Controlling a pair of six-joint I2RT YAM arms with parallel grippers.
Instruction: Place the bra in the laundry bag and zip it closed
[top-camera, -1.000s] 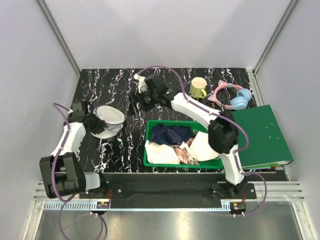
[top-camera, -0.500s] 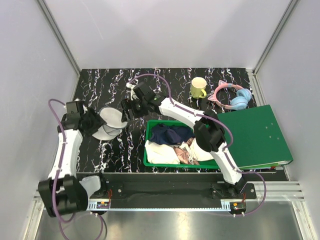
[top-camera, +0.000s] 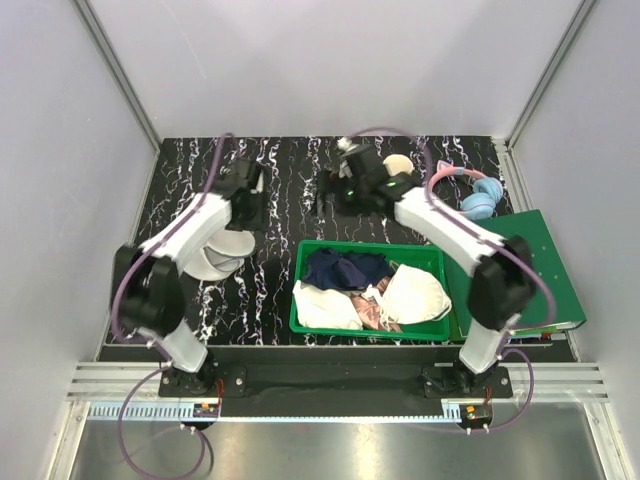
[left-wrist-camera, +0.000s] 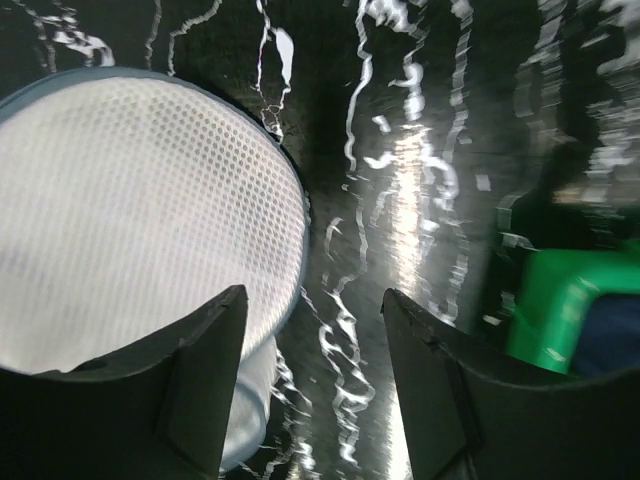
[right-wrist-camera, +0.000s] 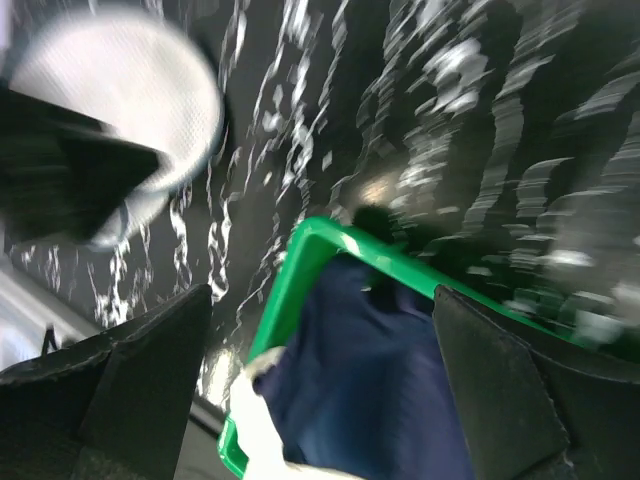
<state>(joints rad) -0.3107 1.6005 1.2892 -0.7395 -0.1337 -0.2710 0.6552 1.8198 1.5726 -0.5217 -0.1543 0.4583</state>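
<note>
Nearest the arm bases, a green bin (top-camera: 365, 331) sits on the black marbled counter (top-camera: 200, 165). The bra (top-camera: 418, 291) lies in the bin's right part, one cream-white rounded cup uppermost. It lies beside a navy garment (top-camera: 345, 268), a flat cream cloth (top-camera: 322, 308) and a scrap of pink-beige satin (top-camera: 373, 314).

Left of the bin, apart from it, the laundry bag (top-camera: 215, 250) rests on the counter, one white mesh half showing past the edge of the other.

Just beyond the bag's far right edge hangs the left claw (top-camera: 251, 212), its fingers partly open and holding nothing. In its wrist view the gap sits over bare counter, with the bag's rim beside one finger (left-wrist-camera: 200, 385).

Farther right, past the bin's far left corner, the right claw (top-camera: 328, 200) is spread wide and empty, well apart from the bra. Its own view looks down on the bin's corner and the navy garment.

At the far edge stand a yellow mug (top-camera: 398, 172) and pink-and-blue headphones (top-camera: 470, 196).
</note>
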